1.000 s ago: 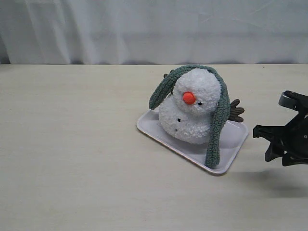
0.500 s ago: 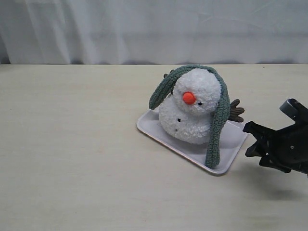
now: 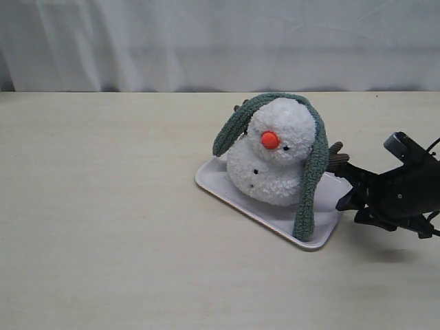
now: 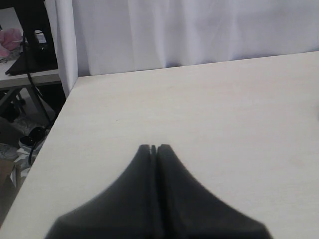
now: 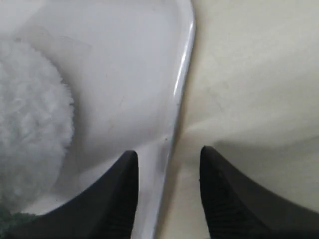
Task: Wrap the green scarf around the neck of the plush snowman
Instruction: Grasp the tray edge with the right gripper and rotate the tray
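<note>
Green scarf (image 3: 313,172) over plush snowman (image 3: 271,168) | right claw (image 5: 168,152) parted astride tray (image 3: 221,188) rim

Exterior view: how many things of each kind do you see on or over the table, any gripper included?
plush snowman: 1
green scarf: 1
white tray: 1
right gripper: 1
Total: 4

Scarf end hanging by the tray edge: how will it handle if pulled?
Likely floppy: the green scarf drapes limp over the plush snowman. Probably grippy rather than slick, given its fuzzy knit. A tug may drag the small, fluffy snowman along.
</note>
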### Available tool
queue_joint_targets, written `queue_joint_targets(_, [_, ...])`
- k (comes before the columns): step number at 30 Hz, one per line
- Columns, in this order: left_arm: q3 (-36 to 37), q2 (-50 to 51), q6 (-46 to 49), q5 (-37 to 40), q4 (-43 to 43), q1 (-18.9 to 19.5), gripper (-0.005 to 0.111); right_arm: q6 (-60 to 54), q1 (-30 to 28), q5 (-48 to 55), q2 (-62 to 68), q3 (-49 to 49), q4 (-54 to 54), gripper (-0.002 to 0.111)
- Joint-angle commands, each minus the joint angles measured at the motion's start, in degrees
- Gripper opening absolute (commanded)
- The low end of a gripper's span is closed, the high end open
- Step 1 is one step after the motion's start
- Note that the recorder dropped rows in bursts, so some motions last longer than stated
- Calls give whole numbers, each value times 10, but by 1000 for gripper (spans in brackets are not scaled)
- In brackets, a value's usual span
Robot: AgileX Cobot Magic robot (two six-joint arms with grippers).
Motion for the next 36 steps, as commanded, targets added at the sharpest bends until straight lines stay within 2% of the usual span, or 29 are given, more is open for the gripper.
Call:
queue_joint_targets(1, [2,-1,-1,-7,-1,0,0,-8,0,-11,20,-3,2,39])
queue_joint_targets(9, [2,-1,-1,-7,-1,0,0,-88,0,10,47,-14,66,39])
queue_joint_targets(18, [2,-1,-1,-7,-1,0,0,-133,0,10,50,-16,73,38])
queue_joint_targets(28, [2,-1,-1,-7,-1,0,0,-171,0,-10,50,-16,73,5])
queue_joint_targets(36, [2,-1,-1,-7,-1,0,0,-212,0,-15,50,-26,73,4])
